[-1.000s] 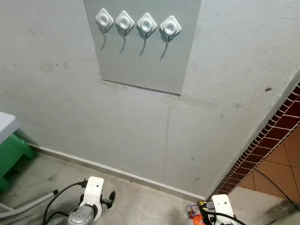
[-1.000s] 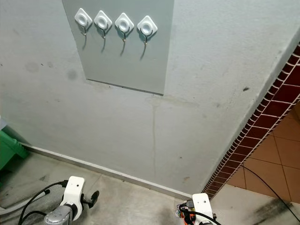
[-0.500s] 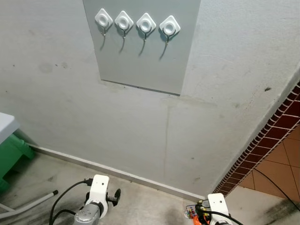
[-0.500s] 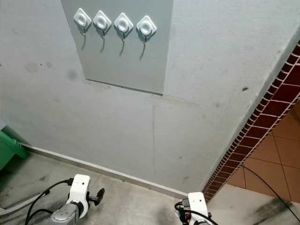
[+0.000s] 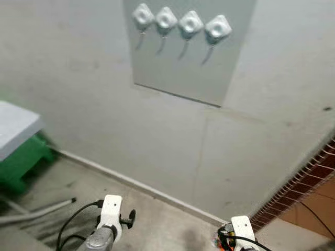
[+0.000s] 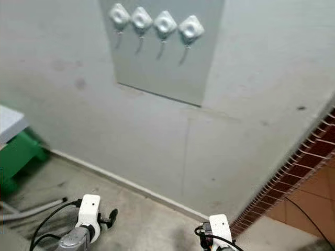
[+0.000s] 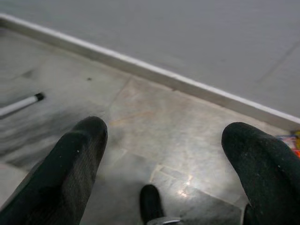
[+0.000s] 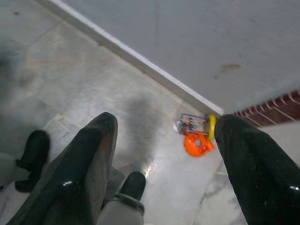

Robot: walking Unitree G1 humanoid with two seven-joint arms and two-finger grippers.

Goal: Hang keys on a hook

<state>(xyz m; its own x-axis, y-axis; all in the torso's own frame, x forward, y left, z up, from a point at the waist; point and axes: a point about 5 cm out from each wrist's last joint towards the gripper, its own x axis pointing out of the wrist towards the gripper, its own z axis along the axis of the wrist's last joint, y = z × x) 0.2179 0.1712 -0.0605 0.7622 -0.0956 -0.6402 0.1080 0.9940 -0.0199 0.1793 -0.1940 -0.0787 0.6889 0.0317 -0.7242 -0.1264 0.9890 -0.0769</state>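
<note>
Head views blurred. Grey panel (image 5: pixel 191 57) mounted on pale wall (image 5: pixel 78 104), far & high; row of 4 white diamond-shaped hooks (image 5: pixel 178 22) across its top, each w/ small metal prong below, nothing hanging on them. Keys (image 8: pixel 197 136) lie on floor (image 8: pixel 56 70) at foot of wall, near the corner where red brick edging (image 5: pixel 303 183) starts, far right: orange round fob, yellow bit, small multicolour tag touching. Left gripper (image 7: pixel 168 159) low at near left, fingers spread wide, nothing between them, pointing at bare marble floor & white skirting strip (image 7: pixel 140 70). Right gripper (image 8: pixel 164 159) low at near right, fingers also wide apart, empty, aimed at floor w/ keys showing between the fingertips, closer to one finger; apart from keys, not touching. Both white wrist housings at bottom of head views, black cables trailing. Green stool-like item (image 5: pixel 23 162) under a white top (image 5: pixel 15 128) at far left; white pole w/ black tip (image 5: pixel 39 212) on floor beside it. Terracotta tiles (image 5: pixel 314 209) beyond brick edging, right.
</note>
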